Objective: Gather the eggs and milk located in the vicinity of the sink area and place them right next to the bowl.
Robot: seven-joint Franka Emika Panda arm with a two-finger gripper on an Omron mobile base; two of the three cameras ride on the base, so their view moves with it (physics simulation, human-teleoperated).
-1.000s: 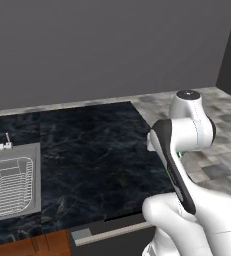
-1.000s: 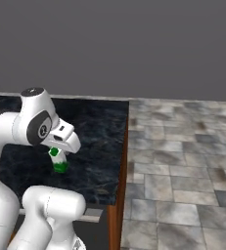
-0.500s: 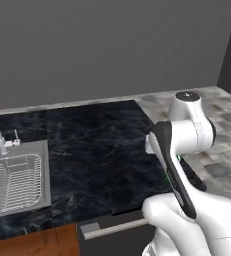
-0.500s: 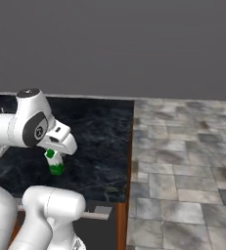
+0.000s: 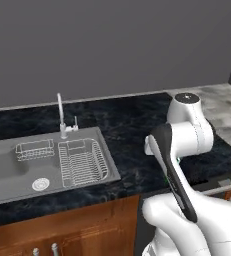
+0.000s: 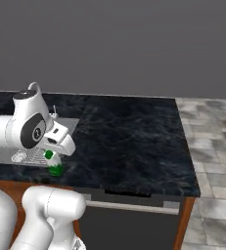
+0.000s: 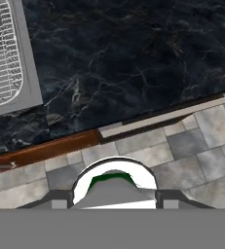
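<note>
The end effector (image 6: 54, 158) is closed on the milk (image 6: 54, 163), carried low over the table's front edge — just right of the sink (image 5: 47, 162). This looks like the carry step: milk in hand, bowl yet to be reached. Next calls for finding the bowl and setting the milk upright beside it.

Glossy black marble counter (image 5: 132, 125), matt grey metal sink (image 5: 17, 172) with wire rack (image 5: 82, 162), wooden cabinets (image 5: 67, 232).
</note>
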